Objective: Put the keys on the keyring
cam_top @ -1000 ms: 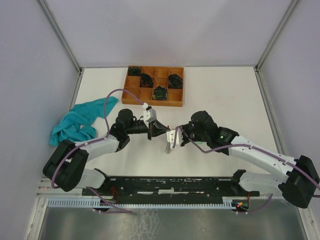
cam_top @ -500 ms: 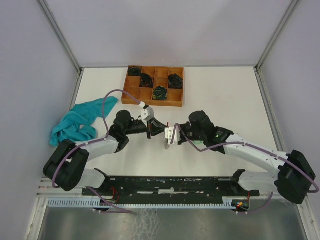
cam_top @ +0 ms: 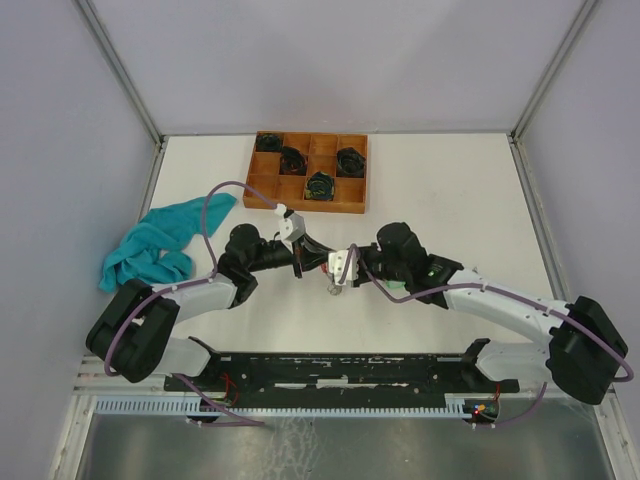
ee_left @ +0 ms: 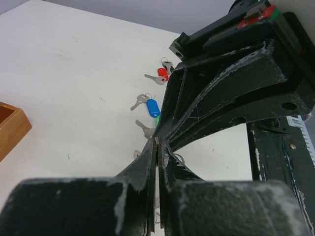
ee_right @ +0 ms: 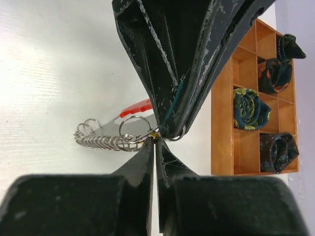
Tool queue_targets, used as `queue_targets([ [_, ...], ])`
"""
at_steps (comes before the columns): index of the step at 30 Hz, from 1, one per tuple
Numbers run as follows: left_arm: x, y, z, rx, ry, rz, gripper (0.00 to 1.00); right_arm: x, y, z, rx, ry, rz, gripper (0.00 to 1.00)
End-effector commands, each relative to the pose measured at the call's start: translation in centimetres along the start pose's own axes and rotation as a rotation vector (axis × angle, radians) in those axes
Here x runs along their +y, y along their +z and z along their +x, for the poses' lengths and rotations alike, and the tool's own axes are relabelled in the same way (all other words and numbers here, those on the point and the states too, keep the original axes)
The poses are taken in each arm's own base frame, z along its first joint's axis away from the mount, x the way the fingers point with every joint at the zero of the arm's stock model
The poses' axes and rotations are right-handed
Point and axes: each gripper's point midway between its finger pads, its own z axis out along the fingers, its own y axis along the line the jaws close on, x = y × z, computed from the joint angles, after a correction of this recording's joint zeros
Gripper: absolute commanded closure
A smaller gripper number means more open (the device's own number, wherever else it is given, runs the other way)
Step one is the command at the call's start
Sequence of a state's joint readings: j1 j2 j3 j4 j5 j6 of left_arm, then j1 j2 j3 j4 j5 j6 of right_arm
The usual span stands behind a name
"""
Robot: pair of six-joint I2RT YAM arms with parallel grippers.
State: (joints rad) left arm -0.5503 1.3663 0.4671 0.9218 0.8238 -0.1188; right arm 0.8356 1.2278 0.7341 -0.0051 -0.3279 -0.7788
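Left claw [ee_left: 157, 142] and right claw [ee_right: 155, 141] meet tip to tip, both clenched, over the worktop [cam_top: 450, 190]. The keyring [ee_right: 134, 129] sits at their tips, seemingly pinched; tagged keys [ee_left: 150, 105] lie on the worktop nearby.

My overhead camera sat high behind the arm bases and looked down and forward. It was far enough back to take in the whole white tabletop [cam_top: 450, 200], with the orange wooden compartment tray [cam_top: 305, 206] at its far side. The left wrist camera looked from very close along the left pincer [ee_left: 156, 147] toward the other arm, low over the tabletop. The right wrist camera faced back the opposite way, just as close along the right pincer [ee_right: 155, 142], with the tray filling its right edge. All three views shared the spot where the pincers met.
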Motion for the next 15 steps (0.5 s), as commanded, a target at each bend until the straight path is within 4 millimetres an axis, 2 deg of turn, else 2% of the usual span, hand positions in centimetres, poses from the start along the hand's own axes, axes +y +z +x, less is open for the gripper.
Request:
queue_targets([
  [1,1.0,0.1,-2.2,-0.065,0.042,-0.054,0.97,-1.0,-1.1,0.4,0.021,0.024,0.081,0.88],
  [6,1.6,0.0,-2.0,-0.054,0.032,-0.089,0.97,-1.9,-2.8,0.2,0.036,0.044,0.157,0.75],
  [15,2.1,0.0,-1.8,-0.050,0.018,-0.120,0.97,-2.1,-3.6,-1.6,-0.080,0.218,0.226,0.70],
])
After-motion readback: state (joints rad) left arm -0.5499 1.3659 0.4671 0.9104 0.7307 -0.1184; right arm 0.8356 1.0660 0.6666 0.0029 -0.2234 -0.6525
